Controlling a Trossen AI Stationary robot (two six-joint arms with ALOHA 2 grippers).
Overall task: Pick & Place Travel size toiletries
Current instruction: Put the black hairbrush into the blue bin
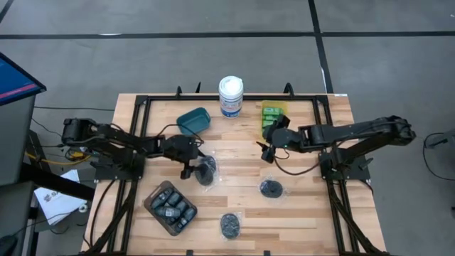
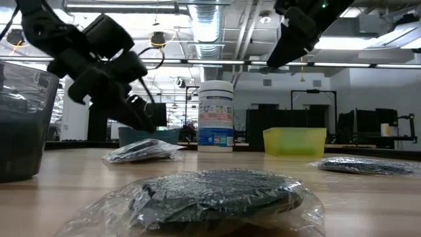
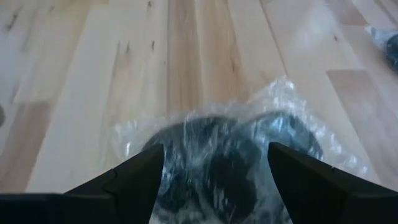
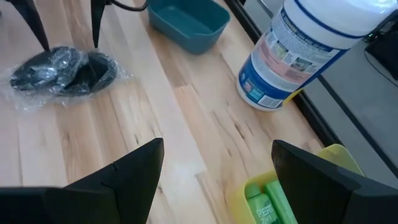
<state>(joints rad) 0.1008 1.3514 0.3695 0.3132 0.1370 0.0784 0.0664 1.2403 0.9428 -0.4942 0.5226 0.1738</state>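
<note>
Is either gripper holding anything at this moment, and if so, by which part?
Nothing is held. The left gripper hangs with open jaws over a wrapped dark piece without closing on it; the right gripper, jaws open, is empty near the yellow container.

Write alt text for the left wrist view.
The left gripper hangs open just above a round dark piece in crinkled clear plastic wrap, one dark finger on each side, on the light wooden table.
</note>
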